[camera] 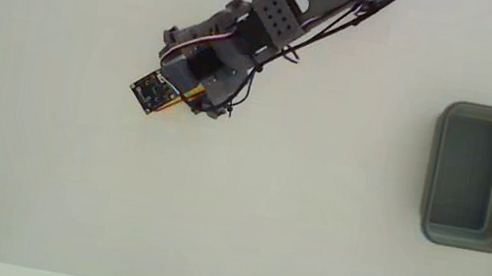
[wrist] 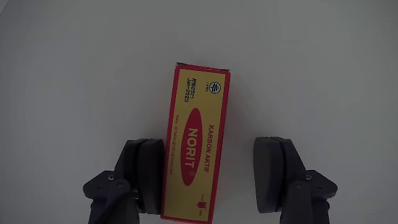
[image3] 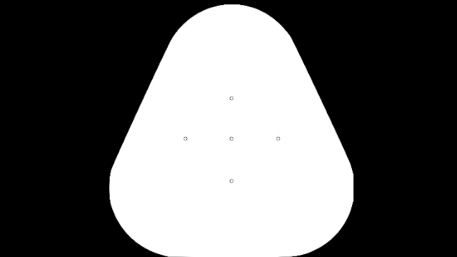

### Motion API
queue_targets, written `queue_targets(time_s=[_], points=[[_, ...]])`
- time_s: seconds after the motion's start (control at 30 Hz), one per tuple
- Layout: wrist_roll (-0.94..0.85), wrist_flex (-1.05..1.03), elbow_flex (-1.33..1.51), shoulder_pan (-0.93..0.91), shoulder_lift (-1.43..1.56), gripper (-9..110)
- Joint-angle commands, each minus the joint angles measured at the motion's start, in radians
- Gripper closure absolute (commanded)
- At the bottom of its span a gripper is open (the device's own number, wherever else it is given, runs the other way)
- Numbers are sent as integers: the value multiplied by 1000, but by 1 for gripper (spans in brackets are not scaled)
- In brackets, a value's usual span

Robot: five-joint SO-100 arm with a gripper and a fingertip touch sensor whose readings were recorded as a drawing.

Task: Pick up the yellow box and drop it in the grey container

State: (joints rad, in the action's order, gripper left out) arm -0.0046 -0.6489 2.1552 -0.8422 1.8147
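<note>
Yellow box [wrist: 196,142] lying between my gripper [wrist: 211,177] pads, jaws wide, left pad [wrist: 149,174] touching it, grey container [camera: 476,176] well apart in fixed view only, white table [camera: 311,228].

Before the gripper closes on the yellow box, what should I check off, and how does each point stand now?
1. Gripper open around the yellow box: ok.
2. Box centred between the fingers: not ok; it sits against the left finger in the wrist view, with a gap to the other.
3. Fingers low enough to grip: cannot tell.
4. Grey container empty: ok.
5. Table between box and container free of obstacles: ok.
</note>
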Motion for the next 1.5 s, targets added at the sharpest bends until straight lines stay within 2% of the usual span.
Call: queue_targets(time_s=[0.0, 1.47], points=[[5, 16, 1, -8, 25, 16], [5, 16, 1, -8, 25, 27]])
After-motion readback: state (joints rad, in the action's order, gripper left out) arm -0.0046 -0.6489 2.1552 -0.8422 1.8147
